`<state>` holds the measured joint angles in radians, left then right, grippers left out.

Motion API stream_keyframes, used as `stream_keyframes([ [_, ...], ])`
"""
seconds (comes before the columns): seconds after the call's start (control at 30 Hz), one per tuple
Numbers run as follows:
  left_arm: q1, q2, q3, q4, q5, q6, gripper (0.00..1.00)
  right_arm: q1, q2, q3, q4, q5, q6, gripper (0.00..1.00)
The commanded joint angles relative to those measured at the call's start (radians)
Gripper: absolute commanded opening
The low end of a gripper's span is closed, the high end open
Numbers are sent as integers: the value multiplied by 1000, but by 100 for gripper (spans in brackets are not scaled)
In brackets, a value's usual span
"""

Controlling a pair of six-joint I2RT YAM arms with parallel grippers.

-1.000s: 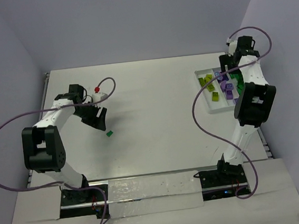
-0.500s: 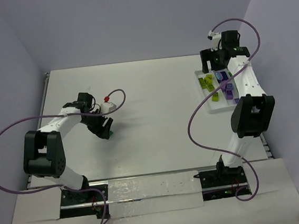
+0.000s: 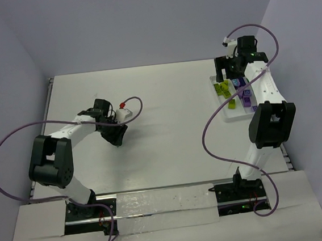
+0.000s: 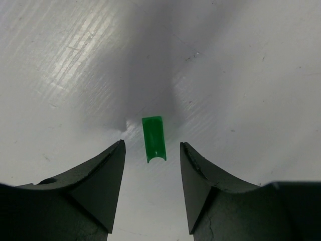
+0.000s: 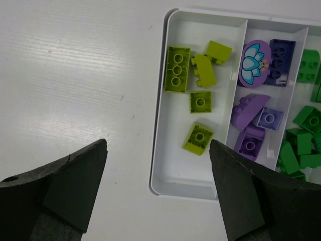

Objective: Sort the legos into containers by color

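The left pincer (image 4: 152, 148) is down at the white worktop (image 4: 241, 75). A single dark green brick (image 4: 153, 138) lies flat on the worktop in the lower middle of the left wrist view, between the two black fingers (image 4: 98, 188). Its long side runs up and down the frame. The pincer is about half wide. A narrow strip of bare worktop shows on each side of the brick, so neither finger touches it and nothing is held. In the top view this pincer sits in the left half of the frame, a little below the middle.

The right pincer (image 5: 158, 145) stands wide and holds nothing. It hangs above the worktop at the upper right of the top view, at the far end of the white tray (image 5: 173, 170).

In the right wrist view the tray fills the upper right of the frame. Thin walls divide it into compartments.
- The left compartment holds five yellow-green bricks (image 5: 177, 69).
- The middle one holds the purple pieces (image 5: 250, 108), among them a round lavender piece with a flower print (image 5: 256, 61) and a dark purple brick (image 5: 280, 55).
- The right one, cut by the frame edge, holds green bricks (image 5: 307, 120).
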<state>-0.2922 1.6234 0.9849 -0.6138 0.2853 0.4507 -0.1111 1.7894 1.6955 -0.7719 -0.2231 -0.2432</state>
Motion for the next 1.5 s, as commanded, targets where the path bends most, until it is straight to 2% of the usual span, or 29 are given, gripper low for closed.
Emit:
stream_keyframes([
  [0.0,-19,24,-14,39,-34,-17,55,4,-71,6,0,-15,10,89],
  [0.27,-22,34,-54,15,-76,3,52,6,-70,13,-5,-37,24,89],
  [0.37,-22,24,-66,29,-73,1,45,17,-71,13,-5,-46,31,89],
  [0.43,-22,19,-61,42,-65,-8,35,26,-75,7,-3,-52,38,89],
  [0.53,-22,7,-41,53,-38,-15,9,39,-86,-15,6,-124,69,89],
  [0.63,-25,-39,-12,49,26,-15,0,57,-129,-129,55,-294,145,89],
  [0.8,-74,-183,72,40,197,-39,0,141,-189,-352,258,-625,314,89],
  [0.87,-129,-240,95,54,230,-71,0,172,-186,-403,304,-694,380,89],
  [1.03,-278,-301,146,98,184,-121,0,285,-159,-456,480,-953,536,89],
  [1.17,-336,-295,164,110,169,-154,0,349,-166,-465,561,-1038,623,89],
  [1.33,-349,-286,193,94,252,-180,0,410,-190,-464,561,-1060,556,88],
  [1.47,-349,-274,231,53,416,-208,0,462,-201,-428,412,-1040,324,86],
])
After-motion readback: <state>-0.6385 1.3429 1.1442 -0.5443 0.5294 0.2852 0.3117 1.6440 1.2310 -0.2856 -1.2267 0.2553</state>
